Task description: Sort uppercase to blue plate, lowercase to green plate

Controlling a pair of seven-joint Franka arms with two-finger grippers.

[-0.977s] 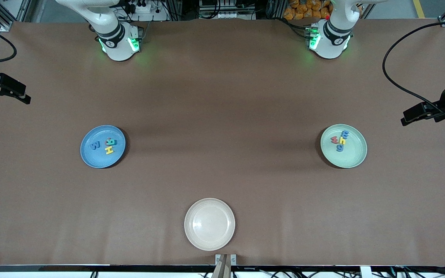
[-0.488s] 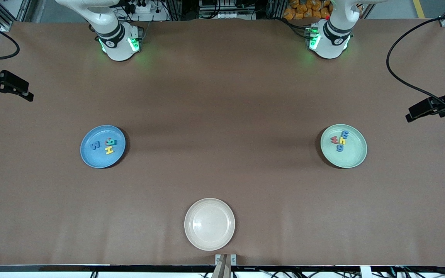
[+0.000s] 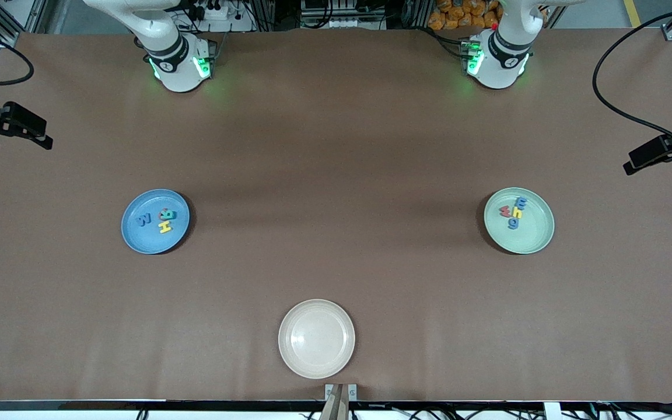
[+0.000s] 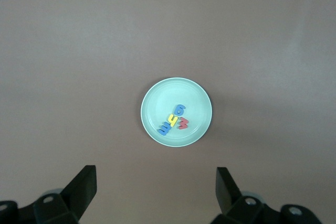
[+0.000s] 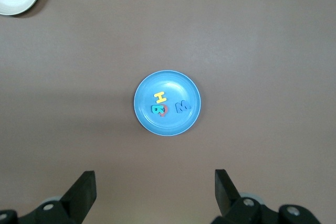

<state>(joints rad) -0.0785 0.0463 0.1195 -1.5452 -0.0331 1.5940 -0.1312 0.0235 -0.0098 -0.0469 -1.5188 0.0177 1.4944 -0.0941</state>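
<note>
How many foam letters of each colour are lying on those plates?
Blue letters: 3
Yellow letters: 2
Red letters: 2
Teal letters: 1
Total: 8, with 4 on the blue plate and 4 on the green plate.

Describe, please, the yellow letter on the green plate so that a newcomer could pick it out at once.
Find the green plate, the pale mint one toward the left arm's end of the table. Four small foam letters sit bunched on the part of it farther from the front camera. The yellow h lies in the middle of that bunch, the only yellow piece among two blue letters and a red one.
</note>
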